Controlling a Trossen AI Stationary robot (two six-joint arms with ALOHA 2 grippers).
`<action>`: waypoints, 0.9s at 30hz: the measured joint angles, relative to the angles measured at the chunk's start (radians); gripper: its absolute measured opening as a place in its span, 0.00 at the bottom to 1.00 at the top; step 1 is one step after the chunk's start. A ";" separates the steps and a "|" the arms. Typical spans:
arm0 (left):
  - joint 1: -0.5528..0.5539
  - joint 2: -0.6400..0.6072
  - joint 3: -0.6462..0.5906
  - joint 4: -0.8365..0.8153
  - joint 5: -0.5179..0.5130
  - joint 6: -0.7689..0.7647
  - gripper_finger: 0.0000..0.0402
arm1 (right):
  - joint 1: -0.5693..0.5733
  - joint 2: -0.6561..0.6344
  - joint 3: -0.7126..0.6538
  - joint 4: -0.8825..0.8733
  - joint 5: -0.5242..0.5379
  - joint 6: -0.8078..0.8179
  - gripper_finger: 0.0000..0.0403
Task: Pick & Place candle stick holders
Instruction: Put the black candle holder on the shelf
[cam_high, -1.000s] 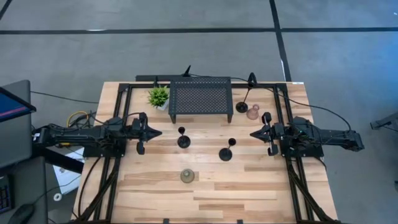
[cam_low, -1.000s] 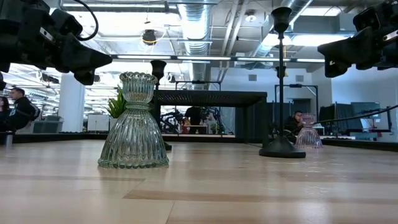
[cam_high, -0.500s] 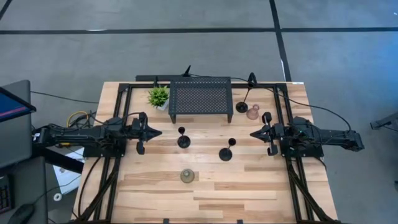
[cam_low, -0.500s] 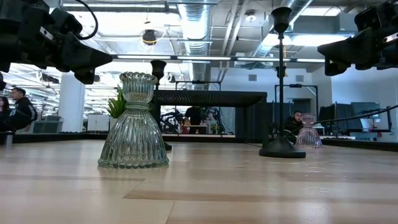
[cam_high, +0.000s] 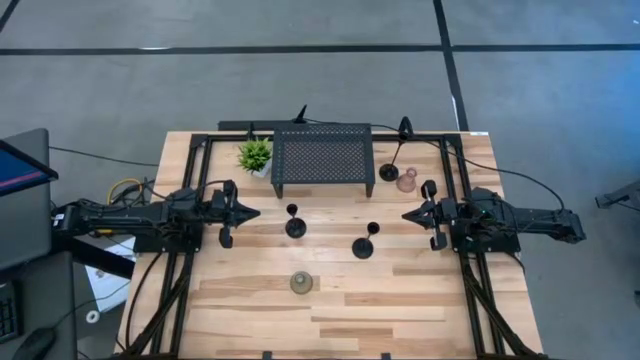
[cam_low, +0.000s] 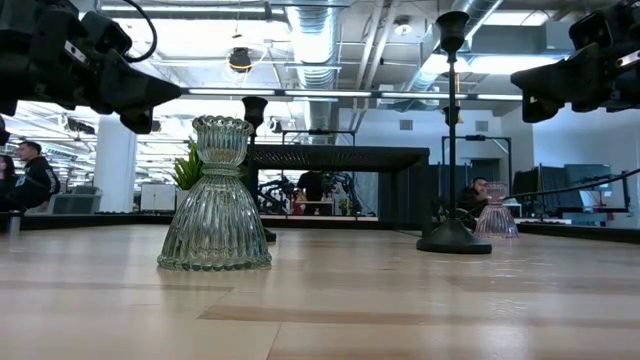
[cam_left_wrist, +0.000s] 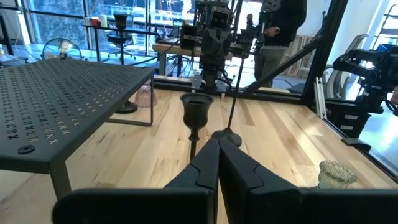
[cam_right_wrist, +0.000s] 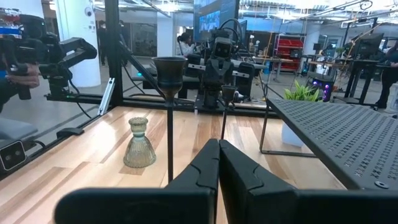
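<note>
Five candle stick holders stand on their bases on the wooden table. A short black one (cam_high: 294, 222) is left of centre and a second black one (cam_high: 365, 243) is right of centre. A tall black one (cam_high: 391, 171) and the pinkish glass one (cam_high: 406, 181) are at the far right. The olive-green one (cam_high: 301, 283) is nearer the front. My left gripper (cam_high: 255, 213) is shut and empty above the table's left side, pointing at the short black holder (cam_left_wrist: 196, 111). My right gripper (cam_high: 405, 215) is shut and empty above the right side, facing a black holder (cam_right_wrist: 169, 70).
A black perforated metal stand (cam_high: 322, 158) stands at the far middle, with a small green potted plant (cam_high: 255, 154) to its left. Black frame rails (cam_high: 196, 190) run along both sides of the table. People show in the room beyond (cam_low: 30, 170).
</note>
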 joint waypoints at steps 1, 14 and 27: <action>0.000 0.000 0.000 0.001 0.000 0.000 0.02 | 0.000 0.000 0.000 0.000 0.000 0.000 0.00; 0.000 0.000 0.000 0.001 0.000 -0.004 0.02 | 0.000 0.000 0.000 0.000 0.000 0.000 0.00; -0.002 0.000 0.000 0.001 0.000 -0.037 0.02 | 0.000 0.000 0.000 -0.002 0.000 0.086 0.00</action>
